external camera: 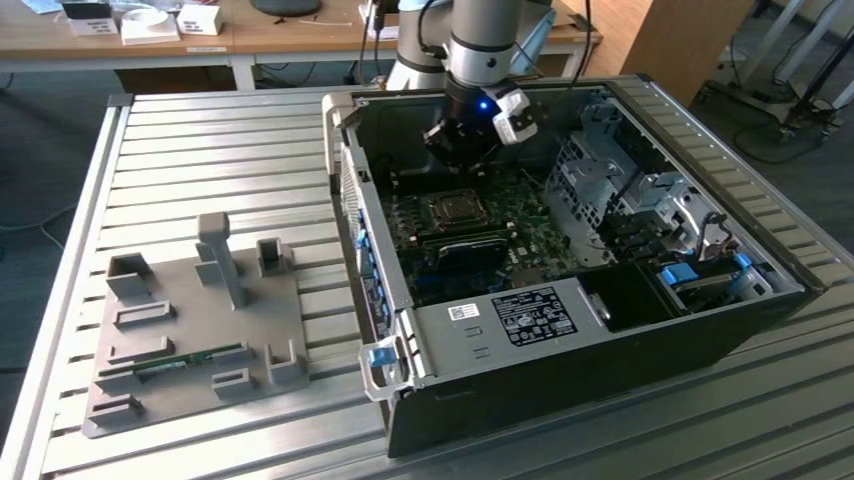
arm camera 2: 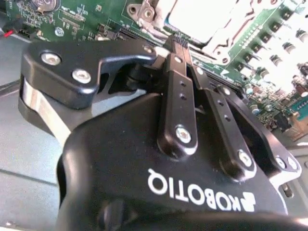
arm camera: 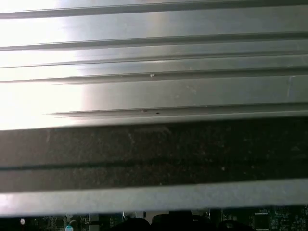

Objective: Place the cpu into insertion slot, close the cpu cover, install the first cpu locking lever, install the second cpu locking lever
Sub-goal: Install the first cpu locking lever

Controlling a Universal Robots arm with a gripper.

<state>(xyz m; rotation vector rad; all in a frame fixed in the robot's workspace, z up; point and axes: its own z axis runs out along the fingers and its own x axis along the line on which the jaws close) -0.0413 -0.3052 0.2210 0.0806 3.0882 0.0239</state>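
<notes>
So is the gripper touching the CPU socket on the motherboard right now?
Cannot tell. In the exterior view the gripper sits above the insertion slot; in the second wrist view its fingers end near the metal frame, the tips hidden.

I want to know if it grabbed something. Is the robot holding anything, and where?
Nothing seems held: the gripper has its jaws together just above the insertion slot.

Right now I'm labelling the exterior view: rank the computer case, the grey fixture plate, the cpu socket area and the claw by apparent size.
1. Computer case
2. Grey fixture plate
3 and 4. Cpu socket area and claw look alike; the claw sits nearer the camera, so no ranking.
</notes>
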